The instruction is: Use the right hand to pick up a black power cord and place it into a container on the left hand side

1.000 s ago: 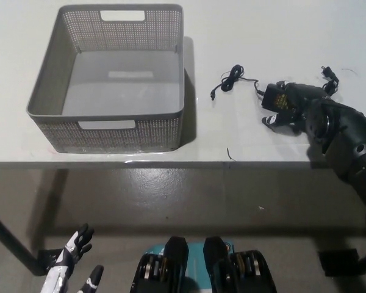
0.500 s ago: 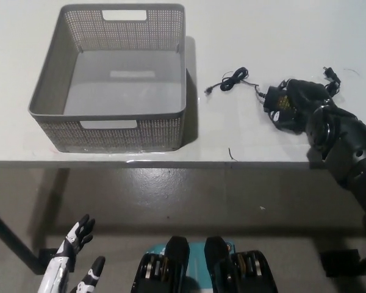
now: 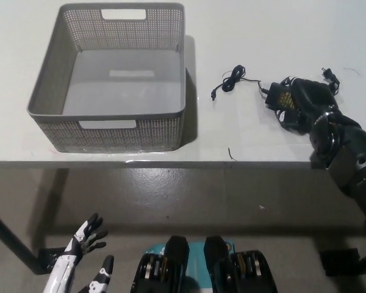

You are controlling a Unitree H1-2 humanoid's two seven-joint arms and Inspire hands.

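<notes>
A black power cord lies on the white table (image 3: pixel 250 36): its thin coiled lead (image 3: pixel 232 78) runs right to the black adapter brick (image 3: pixel 279 97). My black right hand (image 3: pixel 302 105) is wrapped over the brick, fingers closed on it, resting on the table. A further plug end (image 3: pixel 328 76) shows behind the hand. The grey perforated container (image 3: pixel 113 76) stands empty at the left of the table. My white left hand (image 3: pixel 79 259) hangs low at the bottom left, below the table, fingers spread.
The table's front edge (image 3: pixel 171 163) runs across the middle of the view, with floor beneath. A table leg (image 3: pixel 12 244) slants at the lower left. A small dark mark (image 3: pixel 230 154) lies near the front edge.
My right hand has closed further over the adapter brick. The coiled lead has shifted slightly on the table. The left hand has drifted a little to the right below the table.
</notes>
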